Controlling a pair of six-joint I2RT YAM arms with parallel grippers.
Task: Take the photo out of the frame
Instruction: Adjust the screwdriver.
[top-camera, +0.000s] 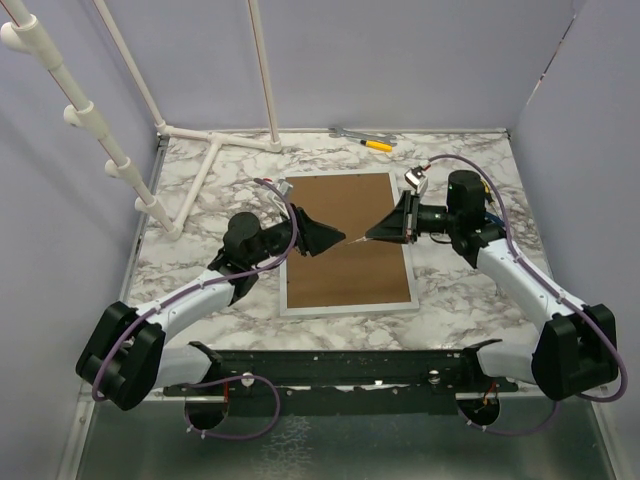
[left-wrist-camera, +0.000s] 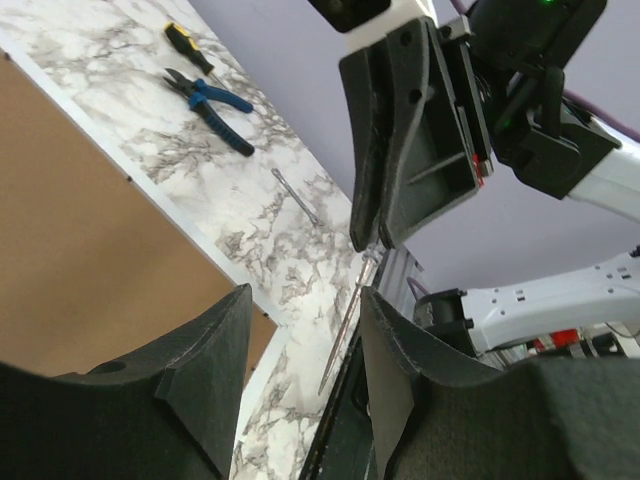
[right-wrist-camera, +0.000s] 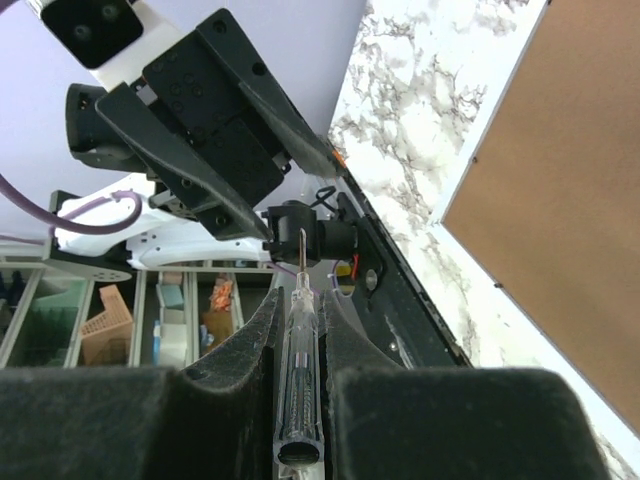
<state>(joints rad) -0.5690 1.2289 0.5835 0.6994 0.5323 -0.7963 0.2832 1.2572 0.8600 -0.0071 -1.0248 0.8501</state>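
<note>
The frame (top-camera: 350, 280) lies face down in the middle of the table, its brown back up inside a white rim. It also shows in the left wrist view (left-wrist-camera: 80, 260) and the right wrist view (right-wrist-camera: 550, 180). The photo is hidden. My left gripper (top-camera: 343, 240) is open and empty above the frame's left half, jaws apart (left-wrist-camera: 305, 292). My right gripper (top-camera: 370, 236) is shut on a clear-handled screwdriver (right-wrist-camera: 300, 380) above the frame's right half. The screwdriver's thin shaft (left-wrist-camera: 345, 325) points at the gap between the left jaws, tip just short of them.
Blue-handled pliers (left-wrist-camera: 215, 100) and a yellow-handled screwdriver (top-camera: 378, 145) lie at the right side of the table, a thin metal rod (left-wrist-camera: 295, 195) near them. A white pipe stand (top-camera: 215, 150) occupies the back left. A black rail (top-camera: 340, 365) runs along the near edge.
</note>
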